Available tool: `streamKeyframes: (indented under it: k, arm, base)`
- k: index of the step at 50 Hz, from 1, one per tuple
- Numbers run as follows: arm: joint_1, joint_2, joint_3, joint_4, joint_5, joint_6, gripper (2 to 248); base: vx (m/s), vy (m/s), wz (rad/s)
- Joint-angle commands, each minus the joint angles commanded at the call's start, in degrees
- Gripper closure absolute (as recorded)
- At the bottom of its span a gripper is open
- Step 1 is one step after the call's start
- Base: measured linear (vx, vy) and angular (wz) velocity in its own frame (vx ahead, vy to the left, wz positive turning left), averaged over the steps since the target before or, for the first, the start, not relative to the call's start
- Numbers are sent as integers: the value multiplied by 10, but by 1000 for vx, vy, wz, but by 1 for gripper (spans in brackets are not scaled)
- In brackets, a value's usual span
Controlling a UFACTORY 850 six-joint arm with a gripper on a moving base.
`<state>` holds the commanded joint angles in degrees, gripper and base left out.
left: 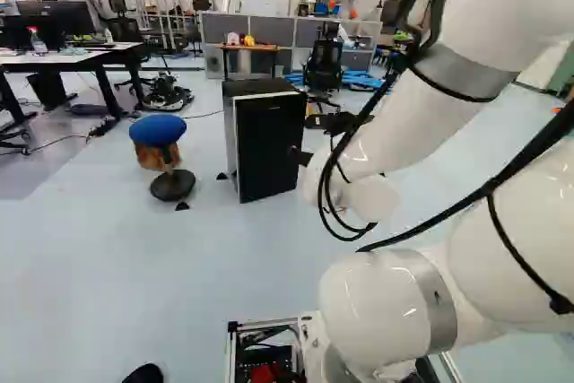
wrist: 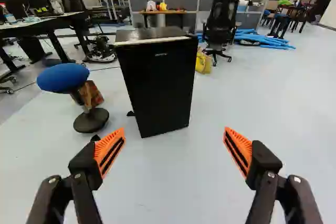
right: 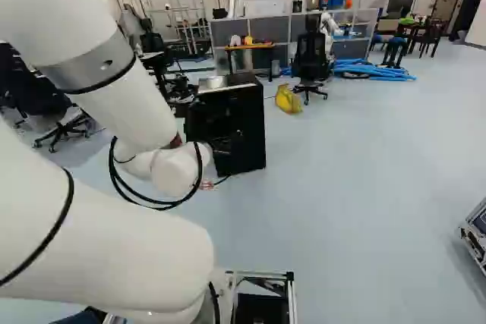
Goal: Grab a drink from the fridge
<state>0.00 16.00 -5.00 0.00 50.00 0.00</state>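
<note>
The gripper (wrist: 175, 129) stands wide open (and empty), but a head-on approach could shove the closed fridge (wrist: 157, 85) backward, its flat front (wrist: 165, 98) offering no obvious handle.

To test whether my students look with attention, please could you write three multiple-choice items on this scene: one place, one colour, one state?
1. In the left base view, where is the stool relative to the fridge?
A) right B) left C) on top

2. What colour is its seat?
A) blue B) yellow C) green

3. How is the gripper?
A) shut B) holding a can C) open

Key:
1 B: it stands on the floor to the fridge's left.
2 A: the wrist view shows it blue.
3 C: its fingers stand wide apart, gripping nothing.
</note>
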Motion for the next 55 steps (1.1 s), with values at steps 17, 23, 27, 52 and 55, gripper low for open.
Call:
streamKeyframes:
  k: [17,23,27,52,55]
  arm:
    - [0,0,0,0,0,0,3]
    - [0,0,0,0,0,0,3]
    - [0,0,0,0,0,0,3]
    - [0,0,0,0,0,0,3]
    - [0,0,0,0,0,0,3]
  base:
    - [0,0,0]
    - [0,0,0]
    - [1,15,113]
    - [36,10,30]
    - [59,4,-2]
